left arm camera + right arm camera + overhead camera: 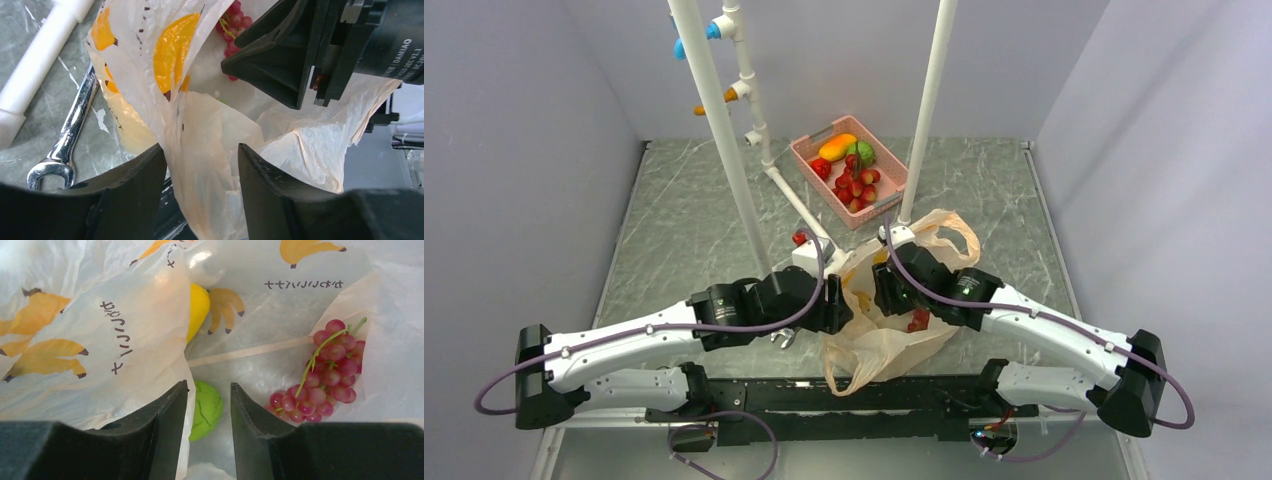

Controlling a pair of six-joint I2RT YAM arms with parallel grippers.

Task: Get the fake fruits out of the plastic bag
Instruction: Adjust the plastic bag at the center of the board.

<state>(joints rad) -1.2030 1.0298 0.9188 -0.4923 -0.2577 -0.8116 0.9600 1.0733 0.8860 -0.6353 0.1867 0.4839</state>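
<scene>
The left gripper stands spread, a loose fold of the thin, crinkly peach-beige plastic bag between its fingers. The right gripper, spread inside the bag, hovers above a half-hidden round green fruit without clamping it. Beyond lie a glossy red-purple grape bunch and a film-veiled yellow oval fruit.

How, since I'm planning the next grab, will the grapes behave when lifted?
Likely floppy: the grapes cluster on one thin green stem. Probably slippery: the beads are glossy and round. A push may drag the thin bag beneath them.
</scene>
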